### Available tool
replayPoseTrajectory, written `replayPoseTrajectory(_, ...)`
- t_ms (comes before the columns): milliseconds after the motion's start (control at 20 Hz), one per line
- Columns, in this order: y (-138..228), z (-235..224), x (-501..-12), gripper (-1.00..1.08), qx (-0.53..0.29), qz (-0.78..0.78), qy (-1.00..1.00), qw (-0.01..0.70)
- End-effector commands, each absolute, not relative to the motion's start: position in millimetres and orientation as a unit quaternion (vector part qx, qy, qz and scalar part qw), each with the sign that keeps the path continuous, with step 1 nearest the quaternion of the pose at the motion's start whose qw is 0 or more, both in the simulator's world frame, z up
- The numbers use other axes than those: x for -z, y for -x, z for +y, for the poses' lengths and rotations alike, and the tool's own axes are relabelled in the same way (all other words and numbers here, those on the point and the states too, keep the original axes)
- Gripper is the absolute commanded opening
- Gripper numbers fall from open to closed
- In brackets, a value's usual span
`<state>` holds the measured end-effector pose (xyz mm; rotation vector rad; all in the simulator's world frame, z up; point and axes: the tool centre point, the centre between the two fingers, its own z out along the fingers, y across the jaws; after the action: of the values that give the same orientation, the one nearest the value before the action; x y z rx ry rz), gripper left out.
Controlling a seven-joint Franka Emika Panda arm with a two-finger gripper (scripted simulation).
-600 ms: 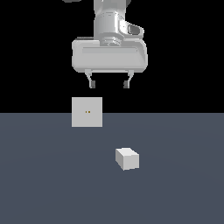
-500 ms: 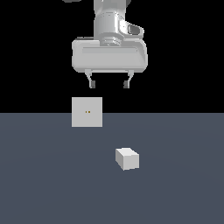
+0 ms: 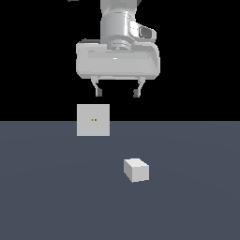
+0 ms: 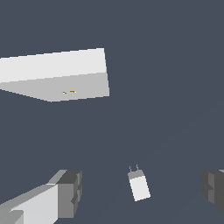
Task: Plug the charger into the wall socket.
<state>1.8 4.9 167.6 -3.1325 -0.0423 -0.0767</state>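
The charger (image 3: 136,169) is a small white-grey cube lying on the dark grey floor, right of centre in the exterior view. In the wrist view the charger (image 4: 139,185) shows two thin prongs at one end, pointing toward the socket side. The wall socket (image 3: 93,120) is an upright white square panel with two tiny orange dots, at the exterior view's left of the charger; it also shows in the wrist view (image 4: 65,83). My gripper (image 3: 117,93) hangs open and empty high above the floor, above both things. Its fingers (image 4: 70,192) stand wide apart with nothing between them.
The dark grey floor (image 3: 197,197) spreads flat around both things. Behind it is a black background.
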Motion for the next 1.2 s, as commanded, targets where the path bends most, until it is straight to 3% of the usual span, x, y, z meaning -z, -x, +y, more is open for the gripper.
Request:
replayPoseTrajectory(0,4,4,-163,1.00,0.029,-0.020,0.999,0.004)
replayPoseTrajectory(1150,75,-22,-80,1.00,0.107,-0.125,0.986,0.014)
